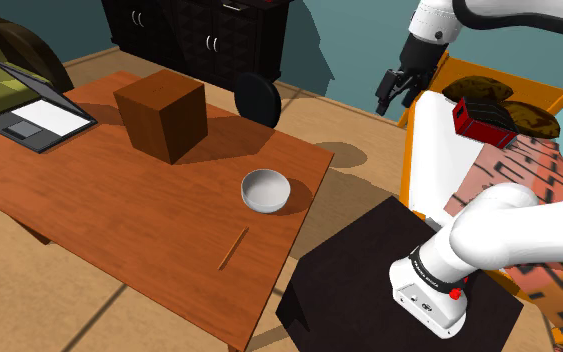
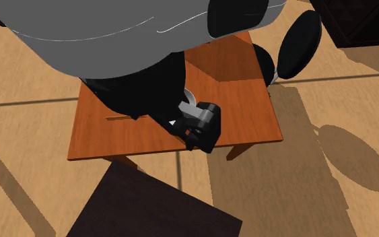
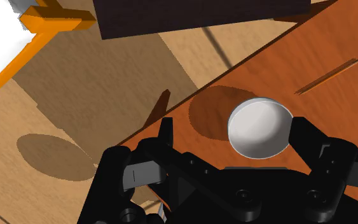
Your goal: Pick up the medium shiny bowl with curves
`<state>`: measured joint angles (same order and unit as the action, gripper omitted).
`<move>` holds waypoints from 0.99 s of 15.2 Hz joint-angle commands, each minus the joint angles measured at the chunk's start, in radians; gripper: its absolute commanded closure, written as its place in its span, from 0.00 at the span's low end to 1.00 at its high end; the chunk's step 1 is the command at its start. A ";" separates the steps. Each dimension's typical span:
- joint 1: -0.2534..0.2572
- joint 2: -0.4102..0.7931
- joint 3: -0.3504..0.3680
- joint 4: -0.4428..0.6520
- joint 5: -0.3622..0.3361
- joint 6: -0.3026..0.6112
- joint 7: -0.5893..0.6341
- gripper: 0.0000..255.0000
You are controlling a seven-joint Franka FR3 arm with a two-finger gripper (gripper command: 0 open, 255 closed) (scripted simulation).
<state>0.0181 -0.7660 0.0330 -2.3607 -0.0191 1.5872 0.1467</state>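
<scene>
nothing lifted yet — your gripper (image 1: 397,95) hangs open, well apart from the bowl (image 1: 266,190) on the table (image 1: 119,215); approach, grasp, lift remain.

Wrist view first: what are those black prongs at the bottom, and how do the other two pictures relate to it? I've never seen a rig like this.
The prongs are the two fingers of a black gripper on a white robot arm, seen by a camera on its hand. They stand apart and hold nothing. The shoulder view looks down from beside the arm's black stand. The second exterior view looks down from above, past the arm. On the wooden table are a pale bowl, a brown box, an open laptop and a thin stick. A black chair stands at the far side. The gripper hangs in the air, apart from the bowl.
</scene>
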 commanded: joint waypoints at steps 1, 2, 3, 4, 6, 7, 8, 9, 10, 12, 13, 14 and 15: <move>0.000 0.000 0.000 0.000 0.000 0.000 0.000 0.00; 0.000 0.013 0.000 -0.022 0.003 0.036 0.002 0.00; 0.001 0.028 0.000 -0.043 0.005 0.073 0.003 0.00; 0.001 0.044 -0.001 -0.063 0.008 0.109 0.004 0.00; 0.002 0.082 -0.001 -0.098 0.013 0.184 0.007 0.00; 0.003 0.103 -0.001 -0.113 0.015 0.221 0.008 0.00; 0.003 0.126 0.000 -0.127 0.018 0.259 0.009 0.00; 0.004 0.150 0.000 -0.140 0.020 0.297 0.010 0.00; 0.004 0.176 0.000 -0.151 0.023 0.335 0.011 0.00; 0.005 0.233 0.000 -0.169 0.028 0.411 0.012 0.00; 0.006 0.263 0.001 -0.175 0.031 0.449 0.013 0.00; 0.007 0.295 0.001 -0.180 0.034 0.486 0.013 0.00; 0.008 0.328 0.001 -0.184 0.037 0.524 0.013 0.00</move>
<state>0.0250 -0.4635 0.0344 -2.5382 0.0148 2.0757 0.1598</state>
